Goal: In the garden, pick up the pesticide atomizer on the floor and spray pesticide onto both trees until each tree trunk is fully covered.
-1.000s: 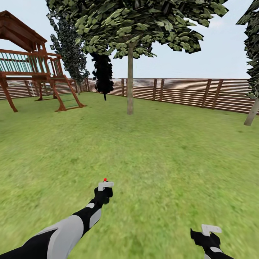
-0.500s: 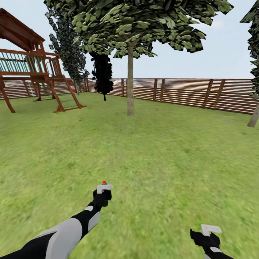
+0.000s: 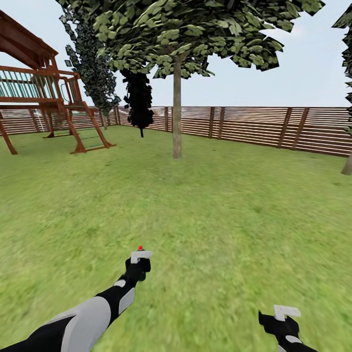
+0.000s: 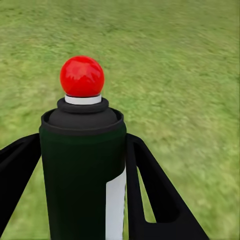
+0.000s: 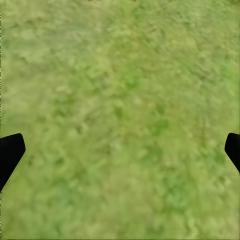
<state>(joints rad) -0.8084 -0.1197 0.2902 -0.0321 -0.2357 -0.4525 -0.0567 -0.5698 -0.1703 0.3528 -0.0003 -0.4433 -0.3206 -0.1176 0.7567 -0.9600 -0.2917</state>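
Surface: a wide green lawn (image 3: 220, 210), mottled and patchy, running flat to a brown slatted wooden fence (image 3: 254, 126) along the far side. Pale sky above. A wooden play tower (image 3: 44, 98) with a ladder stands at the far left of the head view. Beside it a narrow dark cypress (image 3: 90, 63) and a second, almost black one (image 3: 139, 105) near the fence.

Trees: one tree trunk (image 3: 177, 117), straight and bare, stands upright on the grass ahead, under a broad leafy canopy (image 3: 190, 34). The foot of a second trunk (image 3: 347, 166) shows at the right edge, leaning slightly.

Spray can (image 4: 82, 170): held in the left hand (image 3: 139, 261), low in the head view, over the lawn. Left wrist view: dark body with a white label strip, black collar, red round cap (image 4: 82, 76) on top. Black fingers (image 4: 150, 195) press both sides of the body. Long axis runs along the fingers, cap end pointing outward past the fingertips toward the grass.

Right hand (image 3: 281, 318): low right, over bare grass, spread wide, with its finger tips (image 5: 10, 155) at opposite edges of the right wrist view.
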